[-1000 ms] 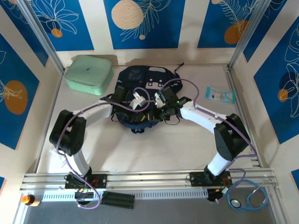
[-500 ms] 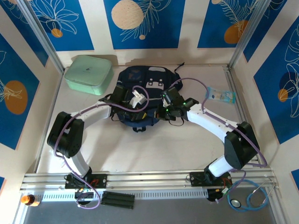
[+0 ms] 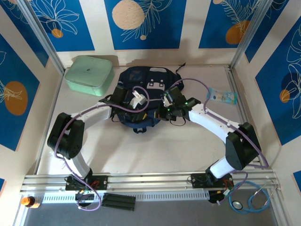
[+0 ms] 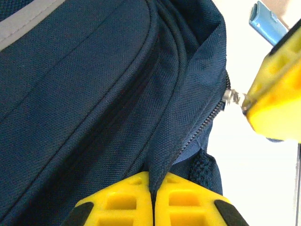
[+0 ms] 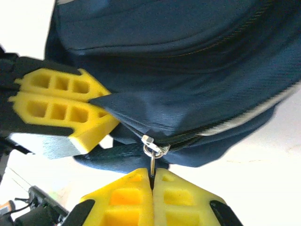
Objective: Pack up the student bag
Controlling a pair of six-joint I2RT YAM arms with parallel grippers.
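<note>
The navy-blue student bag (image 3: 143, 84) lies at the back middle of the table, with both arms reaching over its near edge. My left gripper (image 4: 153, 188) is shut on a fold of the bag's fabric (image 4: 183, 122) right beside the zipper. In the top view the left gripper (image 3: 141, 116) sits at the bag's near rim. My right gripper (image 5: 153, 176) is shut on the metal zipper pull (image 5: 152, 162), which hangs from the slider (image 5: 151, 143). The left fingers (image 5: 66, 110) show close by on the left. From above, the right gripper (image 3: 163, 112) is just right of the left one.
A mint-green rectangular case (image 3: 89, 74) stands left of the bag at the back. A clear packet with blue print (image 3: 222, 96) lies to the right near the wall. Frame posts and walls close in three sides. A stethoscope (image 3: 254, 197) lies off the table's near right corner.
The right arm's elbow has swung out to the right and its gripper has shifted slightly right along the bag's edge with the zipper pull. The left arm has hardly moved.
</note>
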